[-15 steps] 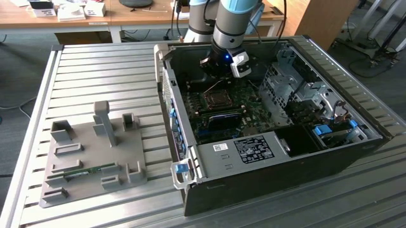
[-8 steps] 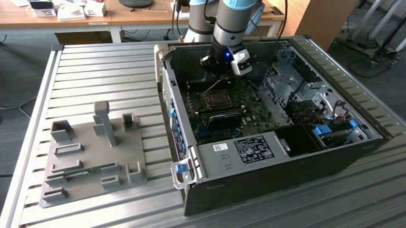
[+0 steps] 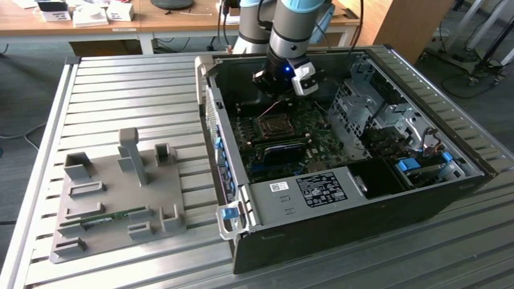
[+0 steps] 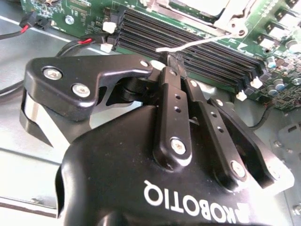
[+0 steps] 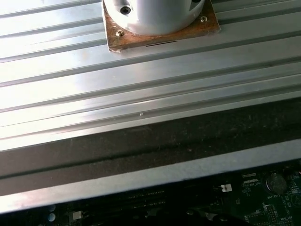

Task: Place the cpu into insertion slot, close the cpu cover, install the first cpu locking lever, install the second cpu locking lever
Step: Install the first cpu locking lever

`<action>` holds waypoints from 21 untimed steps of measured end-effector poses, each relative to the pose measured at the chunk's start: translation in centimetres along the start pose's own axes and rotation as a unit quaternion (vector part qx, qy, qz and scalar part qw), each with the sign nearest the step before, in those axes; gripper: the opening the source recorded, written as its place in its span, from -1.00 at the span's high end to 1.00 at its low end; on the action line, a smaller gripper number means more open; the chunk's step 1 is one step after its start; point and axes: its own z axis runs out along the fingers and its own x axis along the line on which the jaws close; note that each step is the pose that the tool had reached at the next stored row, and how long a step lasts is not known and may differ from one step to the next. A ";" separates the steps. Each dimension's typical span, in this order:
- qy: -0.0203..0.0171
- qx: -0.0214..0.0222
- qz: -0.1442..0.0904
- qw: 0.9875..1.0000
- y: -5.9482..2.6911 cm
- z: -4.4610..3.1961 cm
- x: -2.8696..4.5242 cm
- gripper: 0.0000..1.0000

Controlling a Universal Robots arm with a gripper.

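Exterior view high, wrist views near motherboard (image 4: 277,19)

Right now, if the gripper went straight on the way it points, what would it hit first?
Probably the thin silvery wire lever lying just beyond the gripper, with long black memory slots behind; depth is unclear.

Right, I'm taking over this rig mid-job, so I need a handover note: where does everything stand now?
Black claw: shut, tips at the free end of a thin silvery wire locking lever; whether it pinches it, I cannot tell.
The small pale silvery-grey square cpu sits in its socket on the green board; the thin silvery metal cpu cover lies over it.
Done: cpu placed, cover closed.
Left: this lever juts out, apparently unlatched; the other lever's state is unclear.
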 end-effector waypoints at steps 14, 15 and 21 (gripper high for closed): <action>-0.001 0.000 0.000 1.000 -0.32 -0.06 2.07 0.79; -0.001 0.000 0.000 1.000 -0.33 -0.07 2.10 0.79; -0.001 0.000 0.000 1.000 -0.38 -0.08 2.31 0.79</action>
